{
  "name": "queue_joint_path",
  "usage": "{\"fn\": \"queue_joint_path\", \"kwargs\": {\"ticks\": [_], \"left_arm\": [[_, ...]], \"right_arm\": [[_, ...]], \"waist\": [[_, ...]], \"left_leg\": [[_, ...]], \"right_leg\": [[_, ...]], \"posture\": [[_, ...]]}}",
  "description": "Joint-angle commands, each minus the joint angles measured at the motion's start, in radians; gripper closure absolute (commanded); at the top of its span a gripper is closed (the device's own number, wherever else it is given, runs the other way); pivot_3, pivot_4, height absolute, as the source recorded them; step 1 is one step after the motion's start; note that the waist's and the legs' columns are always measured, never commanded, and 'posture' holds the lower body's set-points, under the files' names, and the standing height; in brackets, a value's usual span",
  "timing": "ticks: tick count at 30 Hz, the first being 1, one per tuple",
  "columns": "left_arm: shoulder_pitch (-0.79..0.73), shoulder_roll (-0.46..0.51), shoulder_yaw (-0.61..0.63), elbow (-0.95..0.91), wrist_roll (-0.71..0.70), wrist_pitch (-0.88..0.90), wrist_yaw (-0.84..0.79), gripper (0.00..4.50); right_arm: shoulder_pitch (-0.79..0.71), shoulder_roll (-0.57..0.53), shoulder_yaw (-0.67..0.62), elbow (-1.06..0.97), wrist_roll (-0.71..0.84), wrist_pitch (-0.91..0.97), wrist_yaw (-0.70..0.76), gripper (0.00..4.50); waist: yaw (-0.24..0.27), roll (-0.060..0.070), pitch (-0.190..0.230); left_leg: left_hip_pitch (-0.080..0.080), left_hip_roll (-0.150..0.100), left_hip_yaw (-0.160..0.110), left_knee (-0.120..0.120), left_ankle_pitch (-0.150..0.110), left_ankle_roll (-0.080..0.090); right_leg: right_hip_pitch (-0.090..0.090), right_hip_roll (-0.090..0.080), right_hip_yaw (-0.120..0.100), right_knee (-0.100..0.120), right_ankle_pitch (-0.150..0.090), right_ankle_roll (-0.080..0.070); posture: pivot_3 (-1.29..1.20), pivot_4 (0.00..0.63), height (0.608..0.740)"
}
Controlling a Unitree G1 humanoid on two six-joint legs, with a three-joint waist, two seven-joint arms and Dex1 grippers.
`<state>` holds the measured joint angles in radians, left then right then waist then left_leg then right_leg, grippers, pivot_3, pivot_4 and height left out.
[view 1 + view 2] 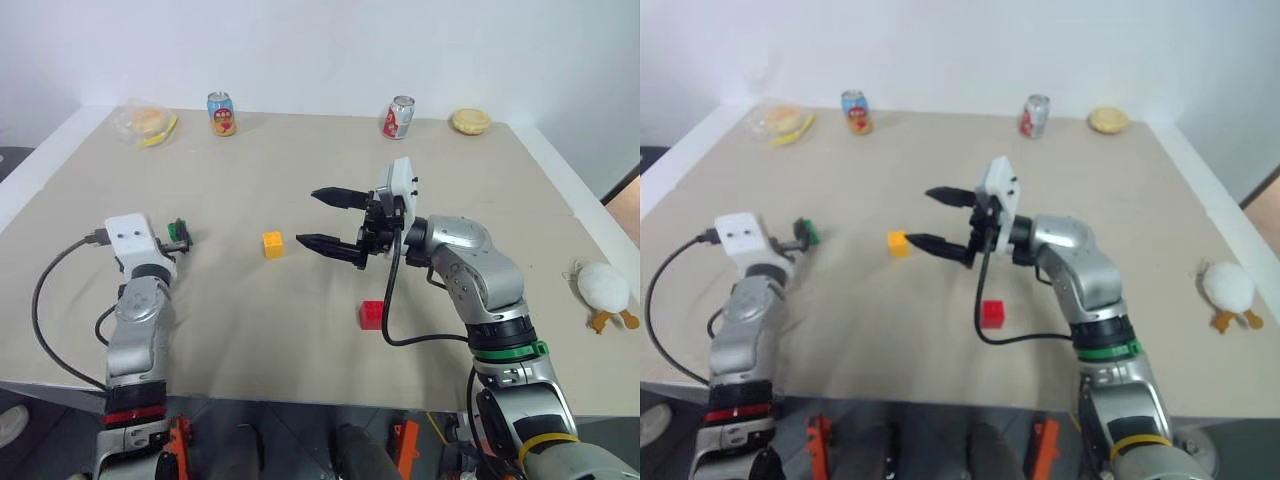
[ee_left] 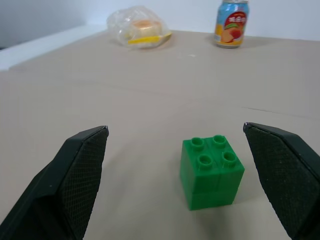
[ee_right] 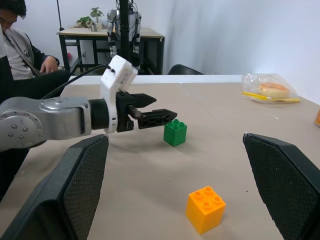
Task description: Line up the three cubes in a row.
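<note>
Spreading wide, the left tool [image 2: 175, 185] brackets the green cube [image 2: 212, 171] on the desk [image 1: 300, 170] without touching it. Further right, the yellow cube [image 1: 272, 244] sits just before the right tool [image 1: 318, 219] (fingers apart, empty); the red cube [image 1: 371, 314] lies nearer the robot.

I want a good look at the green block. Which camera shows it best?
The left wrist view: the green block sits close up, studs plain, between open jaws. In the head views it hides partly behind the left gripper. The right wrist view shows it whole, farther off.
</note>
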<state>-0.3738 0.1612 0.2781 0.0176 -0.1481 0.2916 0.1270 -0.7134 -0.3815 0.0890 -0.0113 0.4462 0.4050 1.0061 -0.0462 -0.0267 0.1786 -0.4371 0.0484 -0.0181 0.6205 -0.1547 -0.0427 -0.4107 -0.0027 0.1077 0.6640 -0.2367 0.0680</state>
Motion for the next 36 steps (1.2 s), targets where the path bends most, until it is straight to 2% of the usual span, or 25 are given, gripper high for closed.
{"fn": "queue_joint_path", "kwargs": {"ticks": [1,10,23,24,25,31,32,36], "left_arm": [[-0.039,-0.021,-0.018,0.039,0.021,-0.026,0.025,0.00],[-0.136,-0.041,-0.037,0.192,0.074,-0.069,0.104,0.00],[-0.198,0.007,-0.056,0.342,0.113,-0.076,0.097,0.00],[-0.199,0.008,-0.057,0.345,0.114,-0.080,0.096,0.54],[-0.202,0.008,-0.061,0.348,0.116,-0.086,0.096,0.77],[-0.205,0.007,-0.065,0.355,0.120,-0.102,0.099,2.93],[-0.203,0.008,-0.066,0.354,0.121,-0.104,0.100,3.17],[-0.194,0.012,-0.065,0.344,0.124,-0.108,0.099,3.15]], "right_arm": [[-0.031,-0.013,-0.020,0.017,0.001,-0.025,0.012,0.05],[-0.035,-0.011,-0.016,0.014,-0.003,-0.028,0.005,0.05],[-0.037,-0.006,-0.031,0.021,0.004,-0.034,-0.005,0.05],[-0.037,-0.005,-0.031,0.020,0.004,-0.034,-0.006,0.00],[-0.037,-0.006,-0.032,0.021,0.004,-0.035,-0.006,0.00],[-0.041,-0.006,-0.035,0.027,0.005,-0.036,-0.005,0.00],[-0.042,-0.006,-0.036,0.028,0.005,-0.037,-0.005,0.00],[-0.045,-0.007,-0.046,0.033,0.012,-0.040,-0.005,0.00]], "waist": [[0.000,0.000,0.000],[0.000,0.000,0.000],[-0.001,0.000,0.000],[-0.001,0.000,0.000],[-0.001,0.000,0.000],[-0.001,0.000,0.000],[-0.001,0.000,0.000],[-0.001,0.000,0.000]], "left_leg": [[0.000,0.000,0.000,0.000,0.000,0.000],[-0.001,0.000,-0.001,-0.001,0.000,0.000],[-0.001,-0.001,-0.001,-0.001,0.000,0.000],[-0.001,-0.001,-0.001,-0.001,0.000,0.000],[-0.001,-0.001,-0.001,-0.001,0.000,0.000],[-0.001,-0.001,-0.001,-0.001,0.000,-0.001],[-0.001,-0.001,-0.001,-0.001,0.000,-0.001],[-0.001,-0.001,-0.001,-0.002,0.000,-0.001]], "right_leg": [[0.000,0.000,0.000,0.000,0.000,0.000],[0.000,0.000,0.000,0.000,-0.001,0.000],[-0.001,0.000,0.000,0.000,-0.001,0.001],[-0.001,0.000,0.000,0.000,-0.001,0.001],[-0.001,0.000,-0.001,0.000,-0.001,0.001],[-0.001,0.000,-0.001,0.000,-0.001,0.001],[-0.001,0.000,-0.001,0.000,-0.001,0.001],[-0.001,0.000,-0.001,0.000,-0.001,0.001]], "posture": [[0.00,0.150,0.736],[0.00,0.150,0.736],[0.00,0.150,0.736],[0.00,0.150,0.736],[0.00,0.150,0.736],[0.00,0.150,0.736],[0.00,0.150,0.736],[0.00,0.150,0.736]]}}
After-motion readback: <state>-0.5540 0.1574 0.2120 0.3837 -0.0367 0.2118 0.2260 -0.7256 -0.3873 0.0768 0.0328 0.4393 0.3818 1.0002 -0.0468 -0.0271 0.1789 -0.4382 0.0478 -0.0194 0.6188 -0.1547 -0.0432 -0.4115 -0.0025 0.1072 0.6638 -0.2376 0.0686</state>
